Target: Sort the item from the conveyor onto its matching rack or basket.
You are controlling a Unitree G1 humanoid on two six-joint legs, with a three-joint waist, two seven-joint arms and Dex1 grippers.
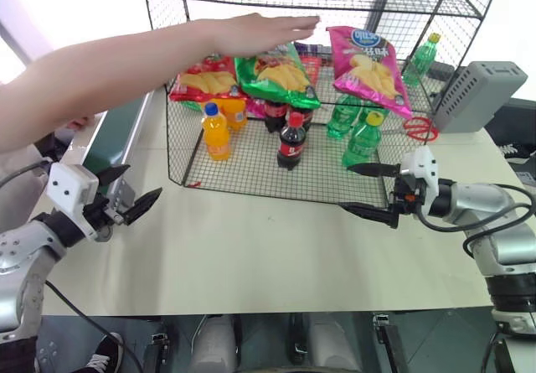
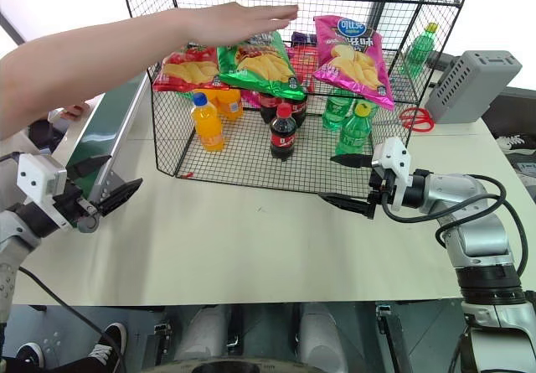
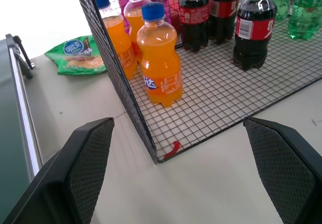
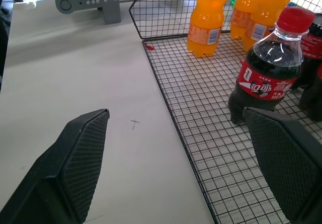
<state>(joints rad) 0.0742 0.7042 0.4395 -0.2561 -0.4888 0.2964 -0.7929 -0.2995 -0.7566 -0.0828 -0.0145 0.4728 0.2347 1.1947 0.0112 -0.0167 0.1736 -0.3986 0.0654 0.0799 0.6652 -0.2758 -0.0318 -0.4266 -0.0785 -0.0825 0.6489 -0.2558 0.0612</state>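
The item, a shiny magenta-pink chip bag (image 1: 368,67), leans on a tier at the right inside the rack (image 1: 251,176), a black wire-mesh cage at the back of the table. The conveyor (image 1: 117,126) runs along the left, its dark-green belt bare where it shows. My left gripper (image 1: 138,187) hovers open beside the conveyor's near end, holding nothing. At the rack's front right corner my right gripper (image 1: 347,189) also stands open and empty. A person's arm reaches over the rack from the left, the hand (image 1: 268,33) flat above the bags.
Red (image 1: 205,80) and green (image 1: 276,75) chip bags lie beside the pink one. Orange (image 1: 215,132), cola (image 1: 291,141) and green (image 1: 362,138) bottles stand on the rack floor. Another green bag (image 3: 75,58) lies on the table (image 1: 251,256) left of the rack. A grey box (image 1: 477,95) sits at the right.
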